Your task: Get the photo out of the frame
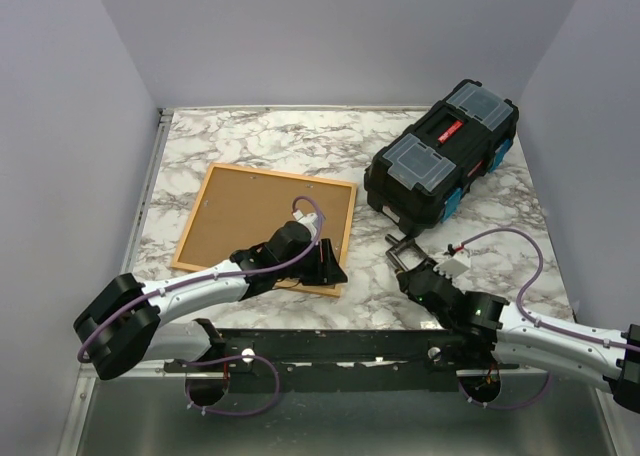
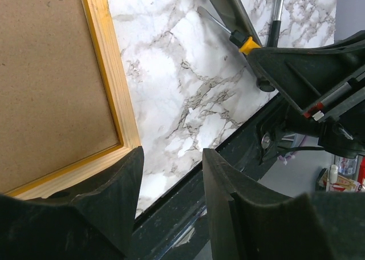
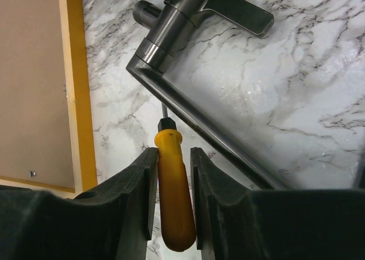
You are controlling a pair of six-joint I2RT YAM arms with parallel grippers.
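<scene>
Right hand (image 3: pixel 174 151) open around screwdriver (image 3: pixel 174 203) (only wrist views show it) | left hand (image 2: pixel 172 154) parted, empty, at frame (image 2: pixel 105 72) corner

Top: fixed, high at near edge, facing down over whole table (image 1: pixel 250 136). Left wrist: close, low, by frame (image 2: pixel 108 72) corner. Right wrist: close above screwdriver (image 3: pixel 174 197). Shared by both wrists: frame edge, screwdriver, table.

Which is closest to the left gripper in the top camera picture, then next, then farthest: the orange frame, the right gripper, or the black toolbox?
1. frame: right under the left gripper, at its near right corner.
2. right gripper: across to the right, with a screwdriver in it.
3. black toolbox: at the back right, farthest.
</scene>
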